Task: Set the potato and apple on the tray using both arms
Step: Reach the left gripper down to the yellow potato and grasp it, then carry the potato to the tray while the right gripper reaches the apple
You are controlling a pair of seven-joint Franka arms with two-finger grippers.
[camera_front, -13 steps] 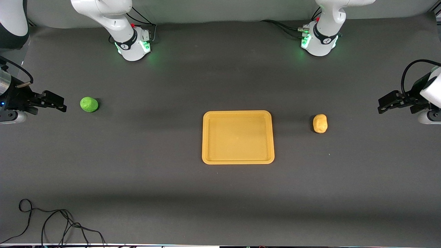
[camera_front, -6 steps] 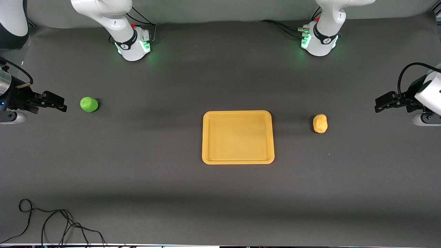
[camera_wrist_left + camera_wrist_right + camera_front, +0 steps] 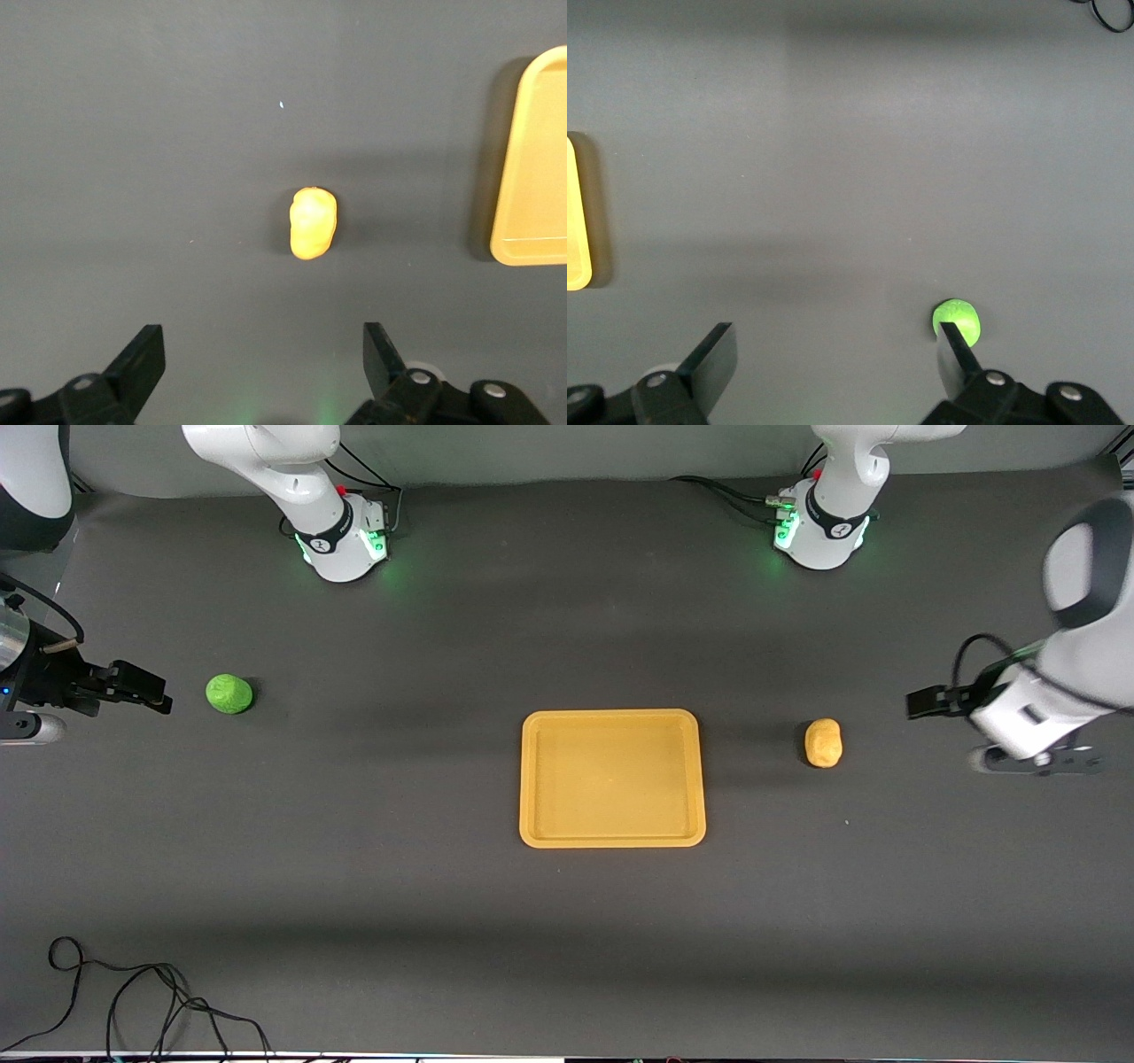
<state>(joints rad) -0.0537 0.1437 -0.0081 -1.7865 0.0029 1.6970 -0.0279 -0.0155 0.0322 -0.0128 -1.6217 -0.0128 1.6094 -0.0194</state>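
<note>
The green apple (image 3: 229, 693) lies on the dark table toward the right arm's end. The tan potato (image 3: 823, 742) lies toward the left arm's end, beside the empty yellow-orange tray (image 3: 612, 778) at mid-table. My right gripper (image 3: 156, 693) is open and empty, high above the table beside the apple. In the right wrist view the apple (image 3: 957, 320) sits by one fingertip of the right gripper (image 3: 833, 345). My left gripper (image 3: 923, 705) is open and empty, up over the table between the potato and the table end. The left wrist view shows the potato (image 3: 313, 222) ahead of the left gripper (image 3: 263, 347) and a tray edge (image 3: 536, 177).
The two arm bases (image 3: 341, 540) (image 3: 819, 531) stand along the table edge farthest from the front camera. A loose black cable (image 3: 133, 1001) lies at the near corner at the right arm's end. Bare dark table surrounds the tray.
The left arm has swung in from the table's end toward the potato, its gripper now closer to it. The right gripper has hardly moved. Apple, potato and tray have not moved.
</note>
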